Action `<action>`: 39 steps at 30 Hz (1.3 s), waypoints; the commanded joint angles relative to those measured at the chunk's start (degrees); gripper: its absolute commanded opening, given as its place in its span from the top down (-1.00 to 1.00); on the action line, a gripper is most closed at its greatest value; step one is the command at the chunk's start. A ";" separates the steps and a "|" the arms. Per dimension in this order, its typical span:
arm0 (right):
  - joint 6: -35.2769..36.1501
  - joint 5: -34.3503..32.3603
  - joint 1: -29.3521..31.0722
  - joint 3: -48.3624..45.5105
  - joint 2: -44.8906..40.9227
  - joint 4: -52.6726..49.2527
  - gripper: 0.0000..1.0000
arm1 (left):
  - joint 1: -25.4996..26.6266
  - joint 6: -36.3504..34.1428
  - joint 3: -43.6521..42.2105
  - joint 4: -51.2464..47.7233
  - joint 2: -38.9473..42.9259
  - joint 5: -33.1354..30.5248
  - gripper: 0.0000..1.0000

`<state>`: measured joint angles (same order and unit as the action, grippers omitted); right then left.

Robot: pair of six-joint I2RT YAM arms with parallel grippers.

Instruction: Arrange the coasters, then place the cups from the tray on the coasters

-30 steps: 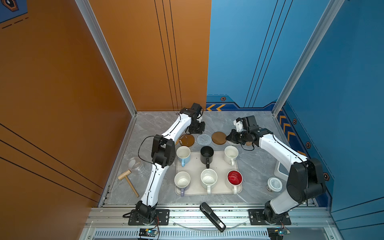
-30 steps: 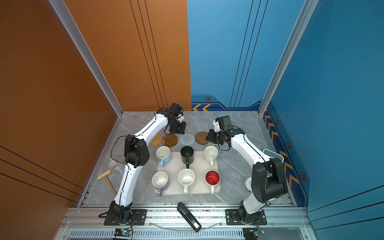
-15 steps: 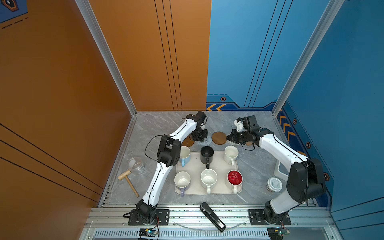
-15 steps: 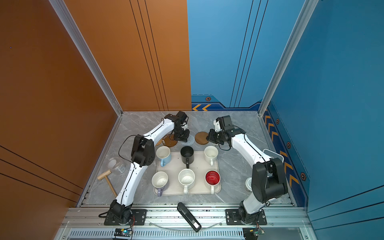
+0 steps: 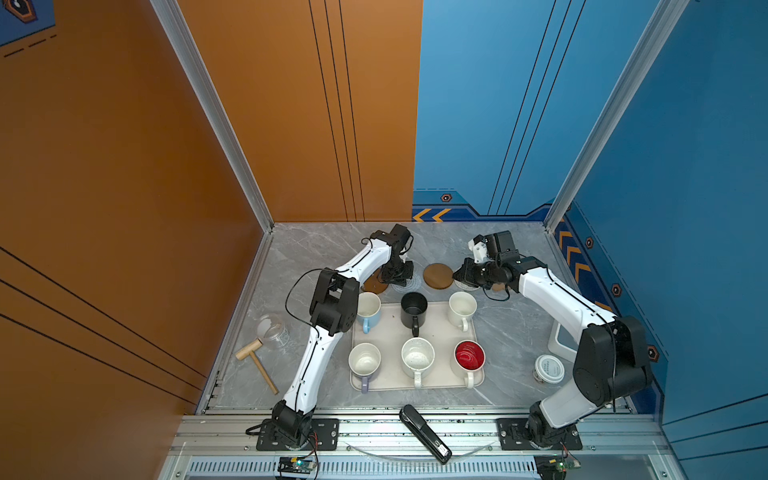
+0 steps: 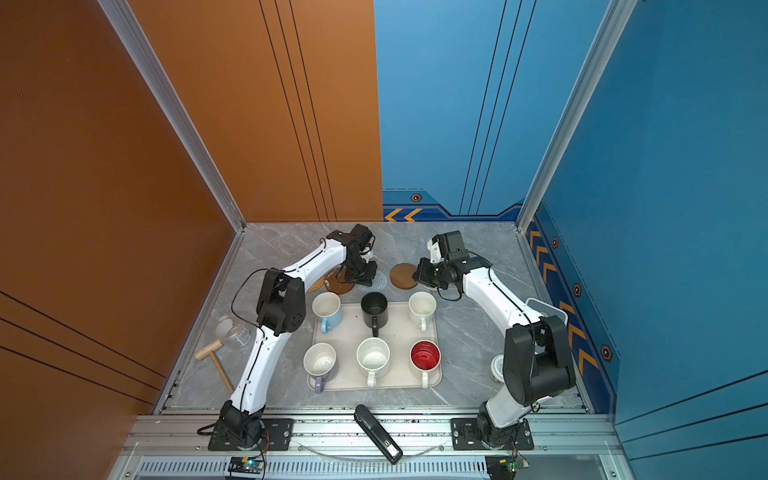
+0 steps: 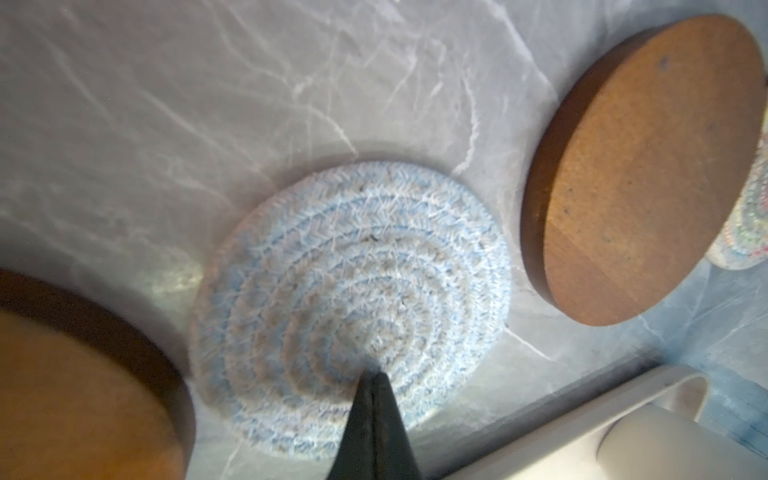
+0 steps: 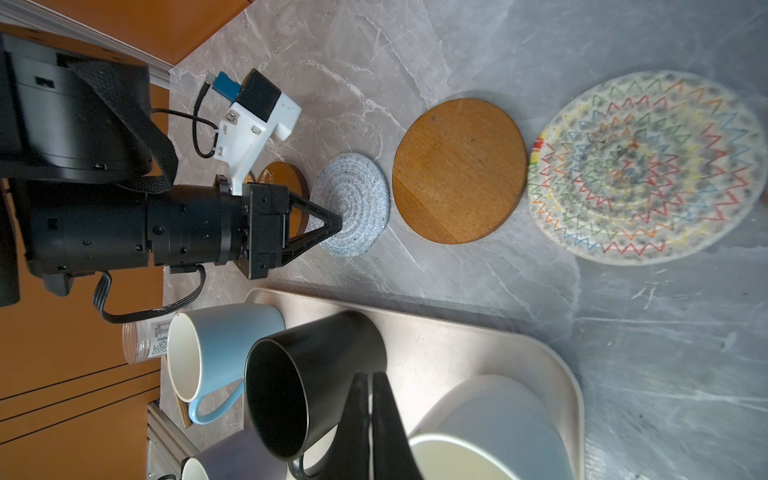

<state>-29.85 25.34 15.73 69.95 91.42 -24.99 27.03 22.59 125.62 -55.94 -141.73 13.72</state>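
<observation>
The left gripper (image 7: 374, 376) has its jaws shut tight with nothing between them, and its tips press down on the blue-grey coaster (image 7: 349, 299). That coaster lies flat on the table (image 7: 208, 104) behind the tray (image 5: 390, 332), in a row that runs rattan coaster (image 6: 318, 286), left disc (image 5: 376, 286), blue-grey coaster, right disc (image 5: 438, 275), zigzag coaster (image 8: 644, 166); both discs are wooden. The right gripper (image 8: 370, 384) is closed too and holds nothing; it slants down, well above the table, and touches nothing. All six cups stand upright on the tray in two rows of three: blue cup (image 5: 368, 309), black cup (image 5: 413, 309) and white cup (image 5: 462, 309) nearer the coasters, then lavender cup (image 5: 365, 361), speckled cup (image 5: 417, 357) and red cup (image 5: 469, 355)
</observation>
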 commanded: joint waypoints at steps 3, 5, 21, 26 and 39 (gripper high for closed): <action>0.63 -0.48 -0.47 1.68 0.68 -1.08 0.96 | -0.35 1.93 0.88 -1.32 0.30 -3.77 1.00; 0.64 -0.48 -0.65 3.03 0.87 -1.32 0.96 | -0.64 2.57 3.10 -1.36 0.40 -4.09 1.00; 3.13 9.28 -6.52 27.49 22.77 -4.64 0.97 | -0.14 5.29 2.82 3.64 8.06 -2.97 1.00; 2.69 13.53 -7.62 37.77 34.09 -5.05 0.99 | 0.21 6.28 -7.87 10.38 17.20 -2.82 1.00; 1.98 15.18 -9.39 45.32 46.86 -5.24 1.00 | 2.55 9.40 -25.21 21.02 35.49 -3.91 1.00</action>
<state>-28.12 39.33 6.96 113.78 136.90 -28.93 28.23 30.98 102.76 -37.43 -108.29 10.50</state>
